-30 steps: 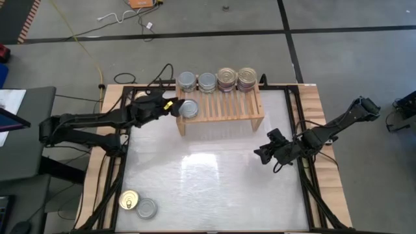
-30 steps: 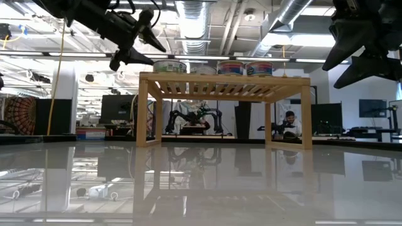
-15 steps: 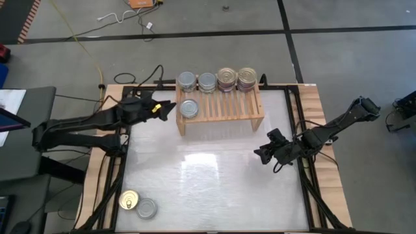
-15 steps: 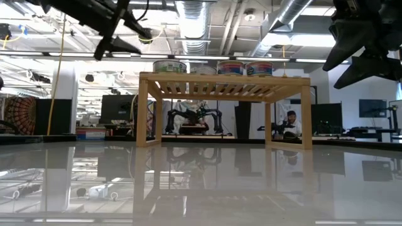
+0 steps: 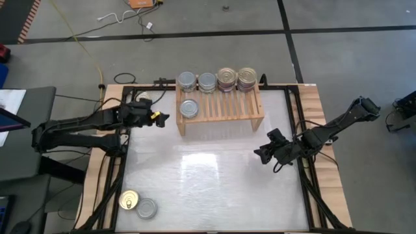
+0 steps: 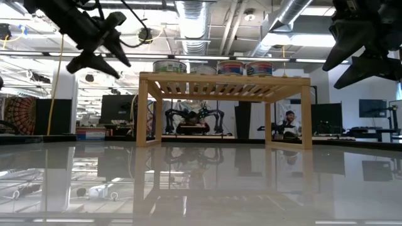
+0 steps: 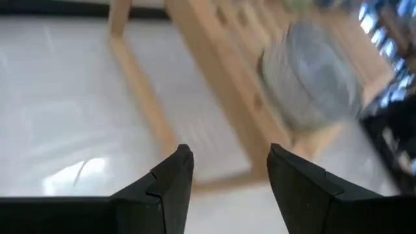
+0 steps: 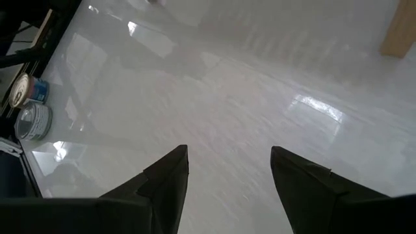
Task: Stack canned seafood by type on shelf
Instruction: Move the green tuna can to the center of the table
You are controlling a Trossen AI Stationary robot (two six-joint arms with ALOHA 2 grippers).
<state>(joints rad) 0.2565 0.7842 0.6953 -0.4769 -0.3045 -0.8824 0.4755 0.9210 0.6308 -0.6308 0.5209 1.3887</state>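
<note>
High view: the left gripper [image 5: 160, 117] hangs empty with its fingers parted, just off the light-wood slatted shelf's [image 5: 221, 104] left end. The two loose round tins [image 5: 138, 205], one gold-lidded, one silver, lie side by side at the table's near-left corner, nearer this arm than the open, idle right gripper [image 5: 260, 155].

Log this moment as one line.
left gripper: open, empty, beside shelf | silver can: on shelf | right gripper: open, idle
</note>
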